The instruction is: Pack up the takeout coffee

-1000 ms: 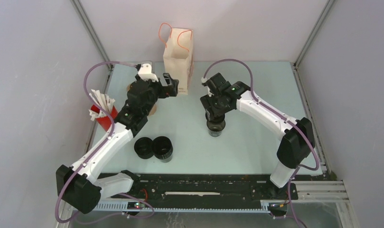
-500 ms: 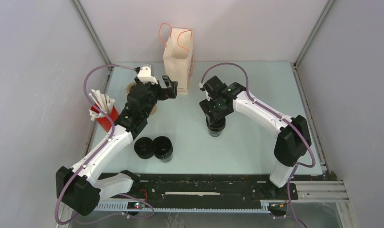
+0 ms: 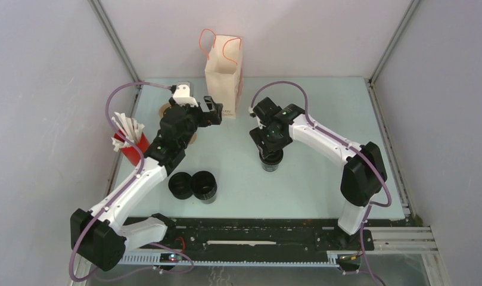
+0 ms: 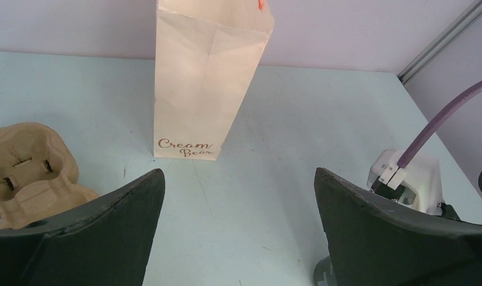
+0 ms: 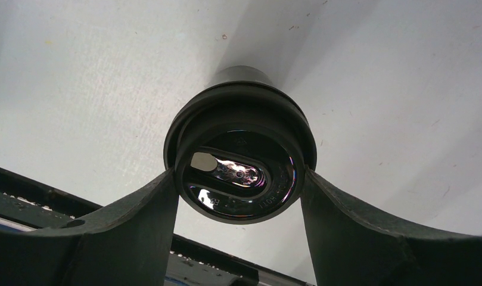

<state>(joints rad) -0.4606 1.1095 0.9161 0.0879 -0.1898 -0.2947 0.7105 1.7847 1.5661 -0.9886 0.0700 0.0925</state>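
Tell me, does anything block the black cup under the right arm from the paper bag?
Nothing visible does. The right end effector grips the lid of the coffee cup, and no object stands between it and the paper bag. The left end effector hovers open beside the bag.

I'm looking down on a pale mint tabletop [image 3: 322, 185] that's filling the middle of the top view. Plain grey-lilac panels are boxing it in: back wall [image 3: 310, 36] at 12 o'clock, left wall [image 3: 42, 89] at 9, right wall [image 3: 447, 119] at 3. A left strut [image 3: 114, 42] in aluminium is running up the back corner toward 11, a right strut [image 3: 394, 42] toward 1. A black mounting strip [image 3: 274, 233] is spanning the near edge at 6, with slotted metal rail [image 3: 399, 233] sticking out at 5. Light is falling soft and even, casting faint shadows. Wrist views are showing small specks and scuffs on the tabletop. A grey band is showing under the rail at 6; I'm not making out whether it's floor.
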